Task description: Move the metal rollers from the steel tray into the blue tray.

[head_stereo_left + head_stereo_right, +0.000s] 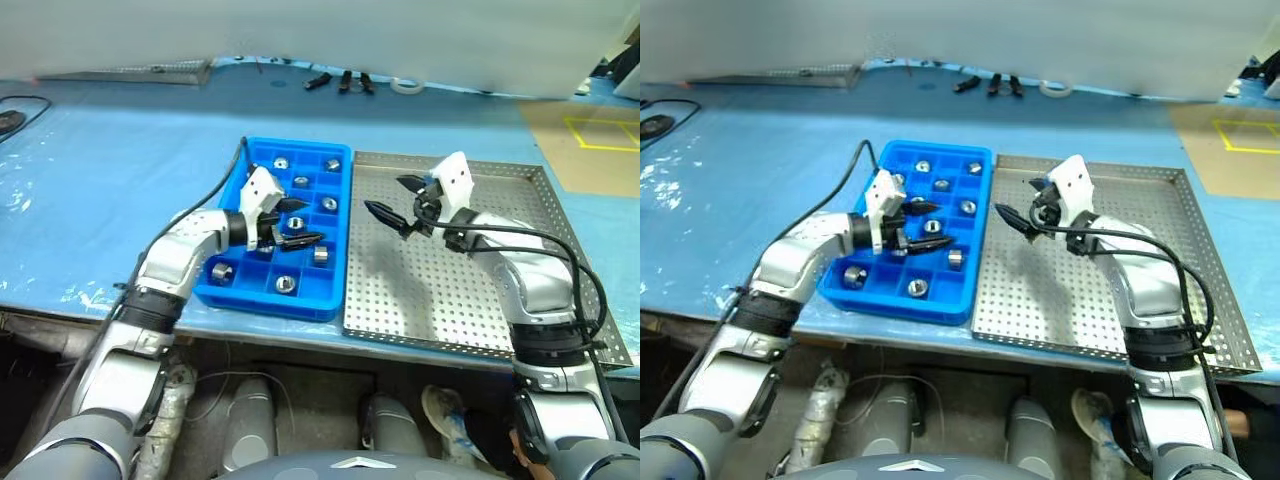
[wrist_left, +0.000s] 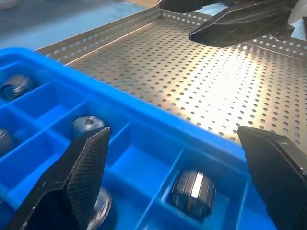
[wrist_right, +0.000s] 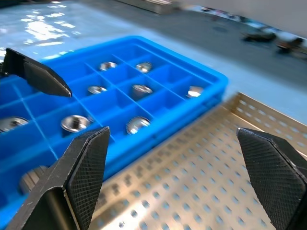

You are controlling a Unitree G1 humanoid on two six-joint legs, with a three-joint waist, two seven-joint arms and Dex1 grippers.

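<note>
The blue tray (image 1: 248, 293) lies on the blue table, left of the steel tray (image 1: 470, 275), their long sides touching. Several metal rollers (image 1: 321, 254) sit in the blue tray's compartments, one per cell; another roller (image 2: 193, 191) shows close up in the left wrist view. My left gripper (image 1: 298, 222) hovers open over the blue tray's right half, pointing toward the steel tray, nothing between its fingers. My right gripper (image 1: 392, 198) hangs open and empty above the steel tray's far left part, pointing toward the blue tray. The two grippers face each other, a short gap apart.
Black hand tools (image 1: 340, 80) and a roll of tape (image 1: 407, 86) lie at the table's back. A black cable (image 1: 225, 180) runs from my left wrist past the blue tray's left rim. The table's front edge runs just below both trays.
</note>
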